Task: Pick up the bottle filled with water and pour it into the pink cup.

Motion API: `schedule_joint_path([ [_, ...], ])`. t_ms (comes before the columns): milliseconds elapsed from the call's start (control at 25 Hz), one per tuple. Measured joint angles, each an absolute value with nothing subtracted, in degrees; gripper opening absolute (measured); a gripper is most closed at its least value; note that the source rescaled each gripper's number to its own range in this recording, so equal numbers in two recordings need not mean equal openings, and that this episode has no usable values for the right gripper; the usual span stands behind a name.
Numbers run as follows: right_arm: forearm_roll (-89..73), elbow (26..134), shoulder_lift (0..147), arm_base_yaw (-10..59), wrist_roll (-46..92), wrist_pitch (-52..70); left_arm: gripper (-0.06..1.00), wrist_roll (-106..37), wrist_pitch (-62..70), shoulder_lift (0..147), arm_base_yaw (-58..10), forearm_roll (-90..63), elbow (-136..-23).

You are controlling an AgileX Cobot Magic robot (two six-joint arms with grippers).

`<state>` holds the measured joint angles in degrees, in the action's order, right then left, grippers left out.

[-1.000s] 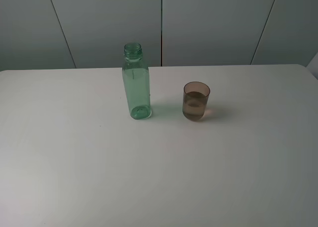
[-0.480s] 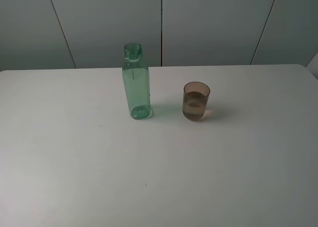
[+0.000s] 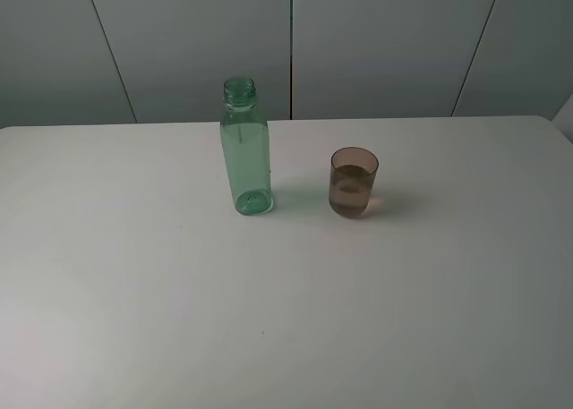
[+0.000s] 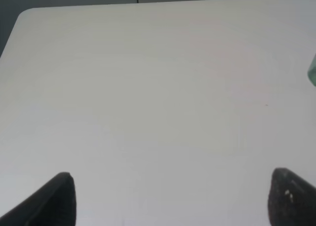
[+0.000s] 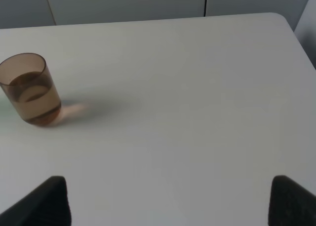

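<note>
The green-tinted bottle (image 3: 244, 149) stands upright and capless on the white table (image 3: 134, 275), left of centre; a sliver of it (image 4: 312, 72) shows at the edge of the left wrist view. The pink cup (image 3: 354, 183) stands upright to its right, holding some water, and also shows in the right wrist view (image 5: 30, 89). Neither arm shows in the exterior view. My left gripper (image 4: 173, 199) is open and empty over bare table, far from the bottle. My right gripper (image 5: 170, 201) is open and empty, well short of the cup.
Grey wall panels (image 3: 376, 42) stand behind the table's far edge (image 3: 403, 118). The table's right corner (image 5: 281, 18) shows in the right wrist view.
</note>
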<state>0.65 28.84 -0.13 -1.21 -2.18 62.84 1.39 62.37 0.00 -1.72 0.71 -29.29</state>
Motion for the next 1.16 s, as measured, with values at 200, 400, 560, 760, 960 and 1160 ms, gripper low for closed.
schedule_joint_path([
  [200, 0.65, 28.84, -0.13, -1.21, -2.18, 62.84, 0.97, 1.39, 62.37, 0.0, -1.72, 0.62, -29.29],
  [400, 0.65, 28.84, -0.13, -1.21, -2.18, 62.84, 0.97, 1.39, 62.37, 0.0, -1.72, 0.62, -29.29],
  [560, 0.65, 28.84, -0.13, -1.21, -2.18, 62.84, 0.97, 1.39, 62.37, 0.0, -1.72, 0.62, -29.29],
  [760, 0.65, 28.84, -0.13, -1.21, -2.18, 62.84, 0.97, 1.28, 62.37, 0.0, -1.72, 0.7, -29.29],
  [960, 0.65, 28.84, -0.13, -1.21, -2.18, 62.84, 0.97, 1.19, 62.37, 0.0, -1.72, 0.7, -29.29],
  [1160, 0.65, 28.84, -0.13, -1.21, -2.18, 62.84, 0.97, 1.19, 62.37, 0.0, -1.72, 0.7, -29.29],
])
